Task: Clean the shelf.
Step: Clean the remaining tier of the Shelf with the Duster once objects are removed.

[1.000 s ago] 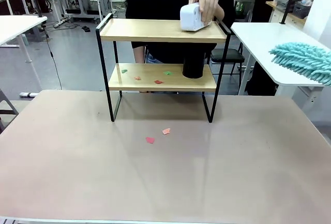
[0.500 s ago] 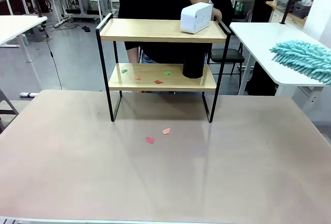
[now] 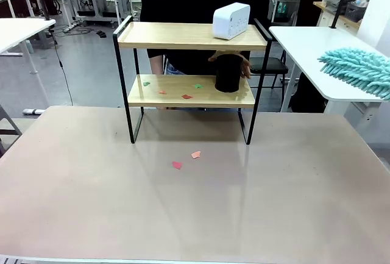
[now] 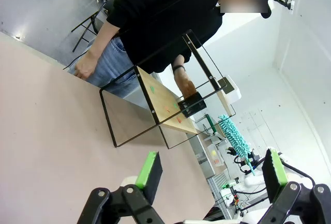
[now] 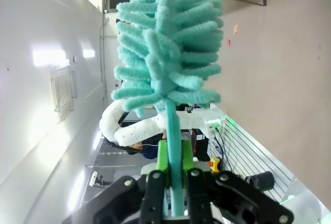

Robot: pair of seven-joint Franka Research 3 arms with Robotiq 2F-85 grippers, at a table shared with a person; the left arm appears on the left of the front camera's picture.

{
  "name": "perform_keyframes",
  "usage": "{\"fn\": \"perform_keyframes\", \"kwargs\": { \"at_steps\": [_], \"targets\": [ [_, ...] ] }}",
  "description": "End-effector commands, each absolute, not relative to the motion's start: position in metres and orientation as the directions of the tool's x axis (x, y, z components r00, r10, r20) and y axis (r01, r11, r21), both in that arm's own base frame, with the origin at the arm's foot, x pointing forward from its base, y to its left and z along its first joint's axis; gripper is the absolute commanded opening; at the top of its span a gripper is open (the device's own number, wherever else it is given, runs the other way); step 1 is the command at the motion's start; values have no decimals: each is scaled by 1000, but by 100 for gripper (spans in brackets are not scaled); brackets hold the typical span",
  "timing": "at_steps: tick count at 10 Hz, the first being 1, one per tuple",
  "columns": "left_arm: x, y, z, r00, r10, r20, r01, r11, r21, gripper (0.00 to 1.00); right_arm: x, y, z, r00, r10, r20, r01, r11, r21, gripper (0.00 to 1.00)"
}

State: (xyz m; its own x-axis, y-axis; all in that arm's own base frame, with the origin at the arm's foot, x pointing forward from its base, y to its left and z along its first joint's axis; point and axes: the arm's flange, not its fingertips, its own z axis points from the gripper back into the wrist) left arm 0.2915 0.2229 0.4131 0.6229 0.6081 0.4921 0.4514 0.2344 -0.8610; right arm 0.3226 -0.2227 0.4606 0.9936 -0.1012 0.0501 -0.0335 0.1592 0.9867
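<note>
Shelf (image 3: 189,35) stood near the far edge of the counter (image 3: 292,203), on the person's side. The person's hand (image 3: 239,63) rested against a black cup (image 3: 227,75) on the lower board. The left end effector (image 4: 212,168) hung above the counter, fingers apart and empty. The right wrist view showed the right end effector (image 5: 175,169) clamped on the handle of the teal duster (image 5: 170,43); the front view showed the duster's head at the right edge. The counter before the shelf lay open apart from two paper scraps (image 3: 186,160).

The small two-tier shelf (image 3: 170,35), light wooden boards in a thin black metal frame, stands upright at the middle of the table's (image 3: 274,203) far edge.
</note>
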Motion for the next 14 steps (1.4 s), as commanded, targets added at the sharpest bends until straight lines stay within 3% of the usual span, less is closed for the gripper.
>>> {"fn": "perform_keyframes", "kwargs": {
  "at_steps": [1,10,11,14],
  "targets": [
    [287,217,412,616,601,510,471,238,-850,100,323,-225,466,993,-103,61,-46,142,989,12],
    [287,217,412,616,601,510,471,238,-850,100,323,-223,461,994,-101,50,-34,159,987,12],
    [287,217,412,616,601,510,471,238,-850,100,307,-206,469,986,-161,39,-9,181,983,12],
    [287,217,412,616,601,510,471,238,-850,100,226,-138,494,996,-80,45,-20,288,957,12]
  ]
}}
